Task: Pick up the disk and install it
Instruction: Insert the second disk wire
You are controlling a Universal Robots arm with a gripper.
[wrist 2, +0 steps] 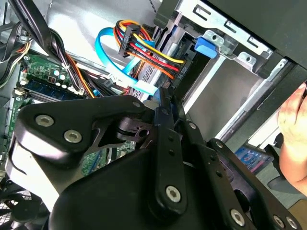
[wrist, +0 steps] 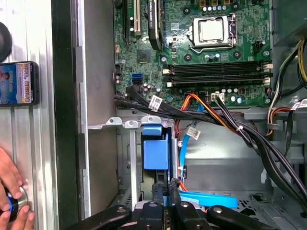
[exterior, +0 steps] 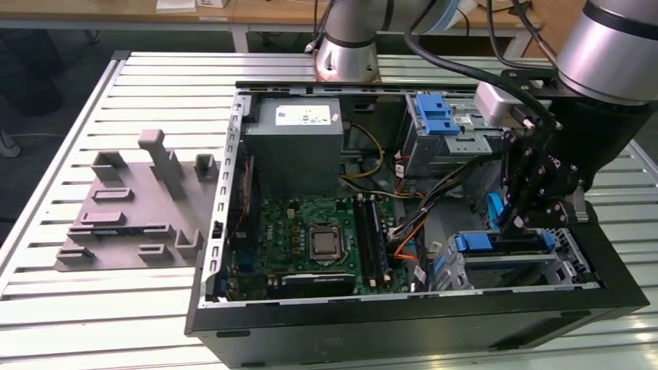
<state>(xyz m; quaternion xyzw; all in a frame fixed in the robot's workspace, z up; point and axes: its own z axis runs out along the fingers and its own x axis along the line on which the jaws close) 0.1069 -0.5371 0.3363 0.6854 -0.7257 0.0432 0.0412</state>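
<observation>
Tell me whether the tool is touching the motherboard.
Apart. In the first wrist view the tool sits by the blue latch, with cables between it and the motherboard.

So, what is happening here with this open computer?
A robot arm reaches down into the open computer case. The robot's hand hangs close above the silver drive cage with the blue latch, in the corner of the case on the exterior view's right. I cannot tell from these pictures whether it carries the disk. A person's hand rests on the table just outside the case.
</observation>
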